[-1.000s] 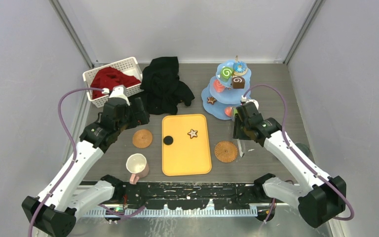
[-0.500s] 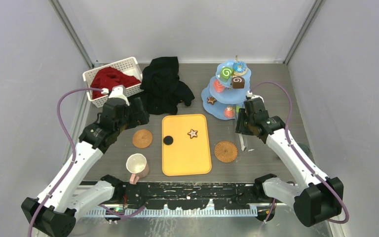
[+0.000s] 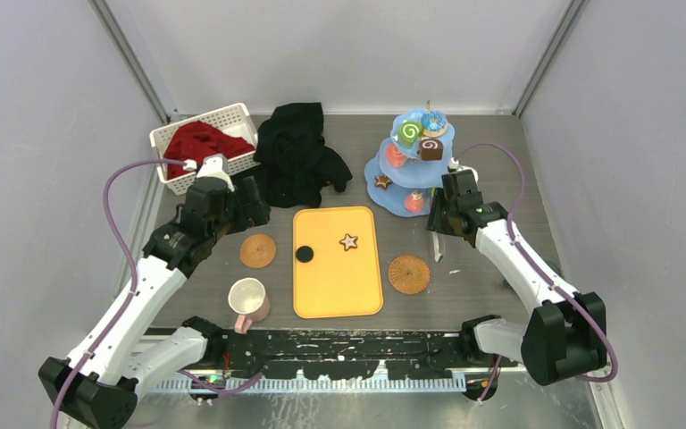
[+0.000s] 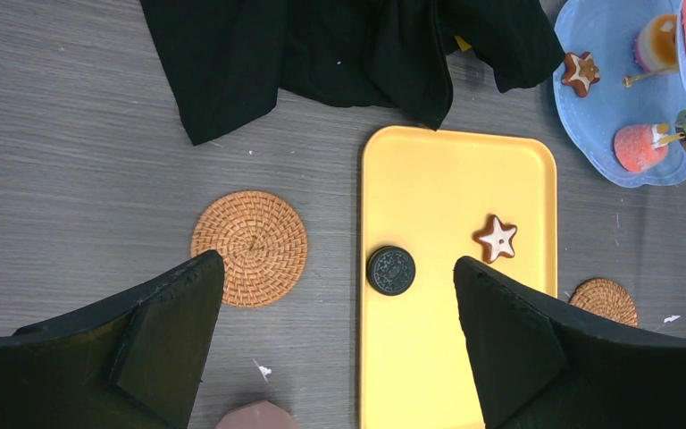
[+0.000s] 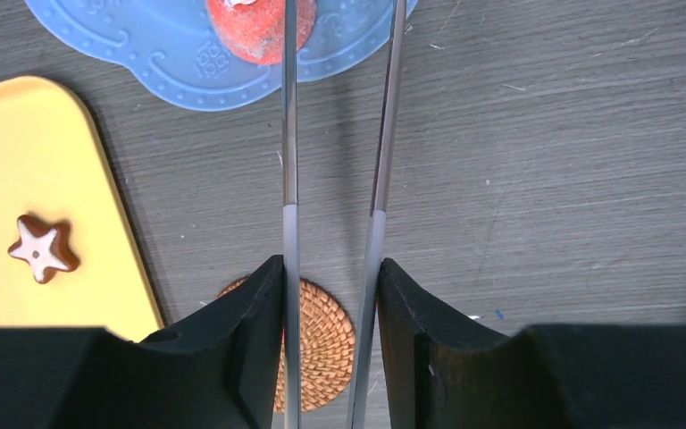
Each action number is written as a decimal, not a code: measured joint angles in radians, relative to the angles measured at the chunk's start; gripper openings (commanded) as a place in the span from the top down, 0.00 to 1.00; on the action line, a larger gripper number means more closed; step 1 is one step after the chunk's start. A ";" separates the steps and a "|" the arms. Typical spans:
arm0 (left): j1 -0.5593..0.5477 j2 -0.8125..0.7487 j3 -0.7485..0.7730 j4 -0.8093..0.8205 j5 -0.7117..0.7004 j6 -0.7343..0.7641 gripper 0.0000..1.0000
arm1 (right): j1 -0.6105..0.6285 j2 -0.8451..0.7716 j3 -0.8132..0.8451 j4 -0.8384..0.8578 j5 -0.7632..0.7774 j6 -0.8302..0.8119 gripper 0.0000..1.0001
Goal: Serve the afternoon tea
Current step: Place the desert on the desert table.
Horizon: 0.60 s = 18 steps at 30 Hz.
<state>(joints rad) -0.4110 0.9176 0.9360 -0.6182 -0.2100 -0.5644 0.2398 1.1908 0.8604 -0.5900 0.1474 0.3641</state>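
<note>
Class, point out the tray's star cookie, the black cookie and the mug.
star cookie [image 4: 497,239], left wrist view, white centre
black cookie [image 4: 391,270], left wrist view, top face
mug [image 3: 248,295], top external view, open mouth

Open table between tray and stand, save one coaster and the tongs hanging there. Black cloth blocks the far centre. Basket blocks the far left.

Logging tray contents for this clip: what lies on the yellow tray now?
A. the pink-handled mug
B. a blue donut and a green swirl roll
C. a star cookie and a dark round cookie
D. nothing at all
C: the top and left wrist views both show a star cookie and a dark round cookie lying apart on the yellow tray, with nothing else on it.
</note>
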 measured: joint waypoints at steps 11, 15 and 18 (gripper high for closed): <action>0.000 0.000 0.000 0.000 0.000 0.000 0.01 | -0.003 0.051 -0.023 0.064 -0.004 -0.011 0.55; 0.000 0.000 0.000 0.000 0.000 0.000 0.01 | -0.006 0.051 -0.023 0.071 -0.005 -0.011 0.53; 0.000 0.000 0.000 0.000 0.000 0.000 0.01 | -0.008 0.051 -0.023 0.075 -0.005 -0.012 0.53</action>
<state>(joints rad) -0.4110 0.9176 0.9360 -0.6186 -0.2096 -0.5648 0.2314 1.2415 0.8375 -0.5152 0.1421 0.3523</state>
